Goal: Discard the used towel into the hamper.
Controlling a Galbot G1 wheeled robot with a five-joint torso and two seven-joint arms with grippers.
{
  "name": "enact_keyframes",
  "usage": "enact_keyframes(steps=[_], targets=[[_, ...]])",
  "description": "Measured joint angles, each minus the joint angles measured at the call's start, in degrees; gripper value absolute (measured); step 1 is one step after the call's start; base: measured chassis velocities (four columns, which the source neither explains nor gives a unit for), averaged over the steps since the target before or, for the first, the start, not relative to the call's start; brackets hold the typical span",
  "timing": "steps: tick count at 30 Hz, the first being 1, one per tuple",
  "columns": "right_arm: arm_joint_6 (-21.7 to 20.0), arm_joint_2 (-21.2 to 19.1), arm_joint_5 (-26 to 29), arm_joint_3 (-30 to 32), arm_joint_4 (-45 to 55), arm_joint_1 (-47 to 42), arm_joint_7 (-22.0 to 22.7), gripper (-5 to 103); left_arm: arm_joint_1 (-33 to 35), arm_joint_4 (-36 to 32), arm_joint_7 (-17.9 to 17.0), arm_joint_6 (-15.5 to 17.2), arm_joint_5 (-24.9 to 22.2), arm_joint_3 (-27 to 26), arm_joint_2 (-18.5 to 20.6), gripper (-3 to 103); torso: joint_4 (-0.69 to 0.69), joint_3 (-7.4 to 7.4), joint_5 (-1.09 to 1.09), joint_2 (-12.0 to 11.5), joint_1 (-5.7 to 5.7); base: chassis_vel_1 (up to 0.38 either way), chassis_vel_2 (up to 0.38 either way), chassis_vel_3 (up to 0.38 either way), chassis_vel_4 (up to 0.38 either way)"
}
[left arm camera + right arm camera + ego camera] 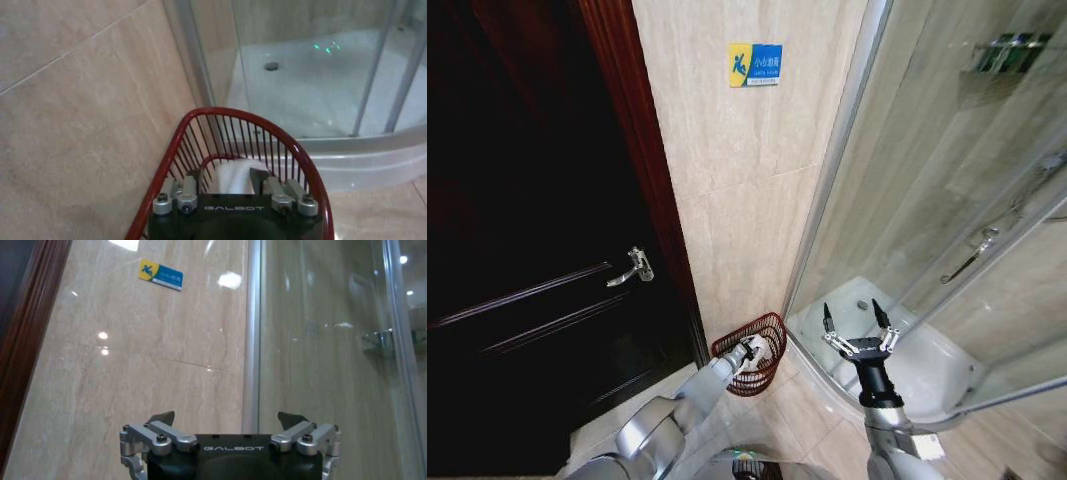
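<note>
The left gripper (233, 187) is letting go of the soft, light towel (235, 175) in the hamper (200, 125); the right gripper (855, 325), fingers wide, is waiting.

My left gripper (230, 184) carries the word GALBOT in pale letters on its black body, and my right gripper (227, 416) bears the same GALBOT mark; on the marble wall (747, 170) hangs a blue and yellow sign (755, 64) with a slipping figure, its lettering too small to read.
</note>
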Motion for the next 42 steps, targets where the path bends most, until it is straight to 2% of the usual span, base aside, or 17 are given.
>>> enact_keyframes(steps=[1,2,4,5,9,10,11,12,16,18,19,21,22,25,28,35,42], targets=[[0.0,0.0,0.0,0.0,-0.1,0.0,0.0,100,0.1,0.0,0.0,0.1,0.4,-0.1,0.0,51,0.00,0.00,0.00,0.0,0.00,0.000,0.000,0.000,0.000],[0.0,0.0,0.1,0.0,-0.2,0.0,0.0,100,0.4,-0.6,0.0,0.1,0.5,-0.2,0.0,67,0.00,0.00,0.00,0.0,0.00,0.000,0.000,0.000,0.000],[0.0,-0.1,0.2,0.1,-0.2,0.1,0.0,100,1.1,-2.7,-0.7,-0.1,-0.8,0.1,0.0,78,0.00,0.00,0.00,0.0,0.00,0.000,0.000,0.000,0.000],[0.0,-0.1,0.2,0.1,-0.2,0.1,0.0,100,1.1,-2.7,-0.7,-0.1,-0.8,0.1,0.0,78,0.00,0.00,0.00,0.0,0.00,0.000,0.000,0.000,0.000],[-1.2,-0.5,0.8,0.3,0.0,0.9,1.1,100,4.3,-10.8,-2.0,1.8,-6.5,2.2,0.1,94,0.00,0.01,0.01,0.0,0.00,0.000,0.000,0.000,0.000],[-1.2,-0.5,0.8,0.3,0.0,0.9,1.1,100,4.3,-10.8,-2.0,1.8,-6.5,2.2,0.1,94,0.00,0.01,0.01,0.0,0.00,0.000,0.000,0.000,0.000],[-1.6,-0.7,1.1,0.4,0.1,1.0,1.5,100,5.7,-14.6,-2.4,2.8,-8.1,2.9,0.8,98,-0.03,0.00,-0.07,0.0,0.00,0.000,0.000,0.000,0.000],[-2.0,-0.9,1.4,0.5,0.3,1.2,1.9,100,7.0,-18.3,-2.7,4.3,-9.4,3.3,2.2,99,-0.04,0.00,-0.03,0.0,0.00,0.000,0.000,0.000,0.000],[-2.7,-1.3,2.0,0.7,0.4,1.7,2.6,100,10.9,-27.4,-3.4,7.3,-12.0,3.4,7.1,100,0.02,0.00,0.03,0.0,0.00,0.000,0.000,0.000,0.000],[-3.3,-1.5,2.4,0.7,0.5,2.1,3.0,100,14.0,-34.2,-3.6,10.6,-15.0,3.4,11.1,100,0.02,0.00,0.00,0.0,0.00,0.000,0.000,0.000,0.000],[-3.3,-1.5,2.4,0.7,0.5,2.1,3.0,100,14.0,-34.2,-3.6,10.6,-15.0,3.4,11.1,100,0.02,0.00,0.00,0.0,0.00,0.000,0.000,0.000,0.000],[-3.7,-1.9,2.5,0.7,0.5,2.4,3.4,100,16.9,-40.6,-3.6,13.1,-17.8,3.5,14.9,100,0.02,0.00,0.00,0.0,-0.01,0.000,0.000,0.000,0.000],[-3.7,-1.9,2.5,0.7,0.5,2.4,3.4,100,16.9,-40.6,-3.6,13.1,-17.8,3.5,14.9,100,0.02,0.00,0.00,0.0,-0.01,0.000,0.000,0.000,0.000],[-4.3,-2.3,2.8,0.8,0.6,2.7,3.8,100,19.7,-46.8,-3.0,14.8,-20.1,2.5,17.9,100,0.00,0.00,-0.02,0.0,0.00,0.000,0.000,0.000,0.000],[-5.0,-2.7,3.2,0.9,0.7,3.3,4.8,100,24.7,-56.2,-2.2,17.7,-23.7,0.0,22.3,100,0.00,0.00,-0.02,0.0,0.00,0.000,0.000,0.000,0.000],[-9.2,-2.7,1.9,0.8,1.8,3.6,8.9,100,32.4,-66.5,-1.8,20.1,-25.2,-6.0,25.8,100,-0.01,0.00,-0.03,0.0,-0.01,0.000,0.000,0.000,0.000],[-11.2,-2.9,1.8,0.5,3.9,3.8,10.4,100,39.1,-74.9,-2.5,22.5,-25.1,-15.1,26.1,100,0.00,0.00,-0.01,0.0,-0.01,0.000,0.000,0.000,0.000]])
